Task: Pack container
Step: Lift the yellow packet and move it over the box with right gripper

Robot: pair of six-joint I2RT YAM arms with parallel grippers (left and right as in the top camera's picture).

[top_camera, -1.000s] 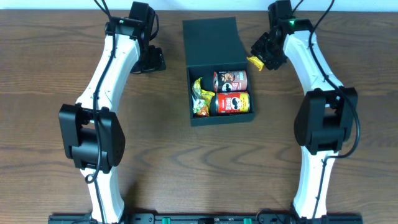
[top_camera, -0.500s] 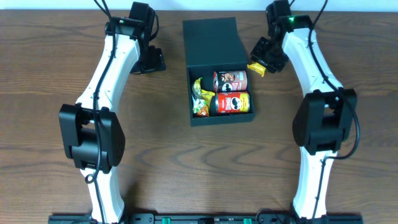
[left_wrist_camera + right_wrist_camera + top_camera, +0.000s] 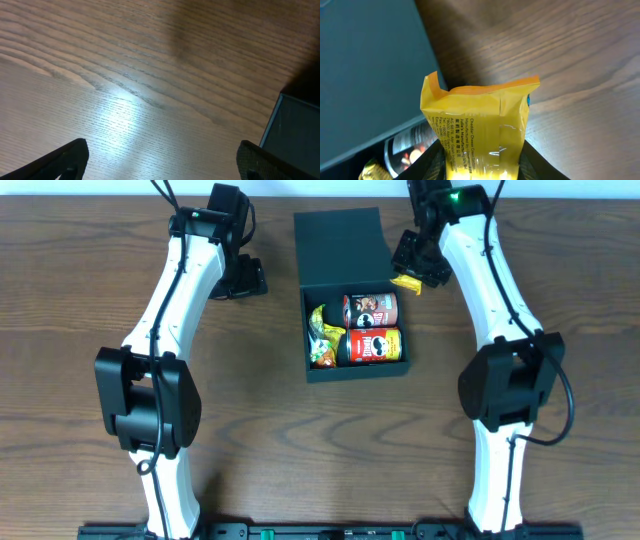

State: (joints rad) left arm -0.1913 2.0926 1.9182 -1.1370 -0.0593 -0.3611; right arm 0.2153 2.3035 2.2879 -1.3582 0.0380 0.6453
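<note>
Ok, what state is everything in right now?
container: lid open, partly filled
chip cans: two, on their sides inside the container
yellow-green snack bag: inside, left of the cans
yellow snack packet: held, not yet inside
left fingers: open, empty
right fingers: shut on the yellow snack packet

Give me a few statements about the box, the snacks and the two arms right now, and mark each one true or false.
1. The right tool holds a yellow packet. True.
2. The lid of the box is shut. False: it is open, folded back away from the opening.
3. Two cans lie side by side in the box. True.
4. The left tool grips a can. False: it is open over the bare table, holding nothing.
5. The yellow packet lies inside the box. False: it is in the right tool's grip by the box's far right corner, not yet inside.
</note>
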